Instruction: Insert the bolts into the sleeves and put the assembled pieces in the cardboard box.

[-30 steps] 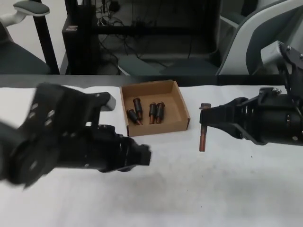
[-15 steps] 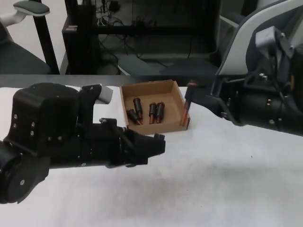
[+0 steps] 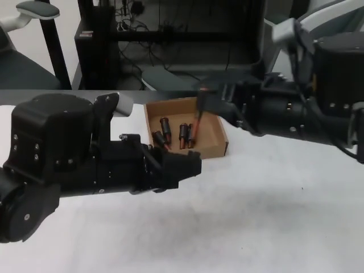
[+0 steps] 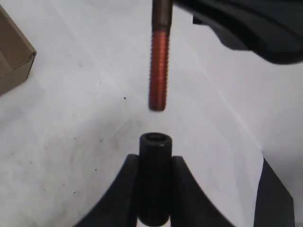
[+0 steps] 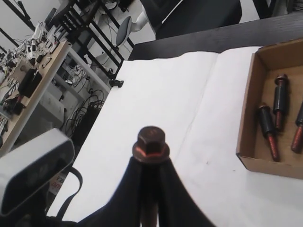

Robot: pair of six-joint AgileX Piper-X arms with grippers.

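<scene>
My left gripper [image 4: 155,161] is shut on a black sleeve [image 4: 154,189], held upright with its open end up. Just above that end hangs a copper bolt [image 4: 159,71], thread down, apart from the sleeve. My right gripper [image 5: 150,163] is shut on this bolt below its hex head [image 5: 150,142]. In the high view the bolt [image 3: 198,114] hangs in front of the cardboard box [image 3: 213,149], with the right gripper [image 3: 219,96] at its top and the left gripper [image 3: 190,165] lower and nearer. Several assembled pieces [image 3: 173,133] lie in the box [image 5: 246,127].
A white cloth [image 3: 273,216] covers the bench, with open room to the right of the box and toward the near edge. The bench's dark back edge [image 3: 57,95] runs behind the box. Chairs and a black rack stand beyond it.
The right arm has carried the bolt leftward and higher, from beside the box's right side to in front of it. The left arm has pushed its gripper rightward, under the bolt.
</scene>
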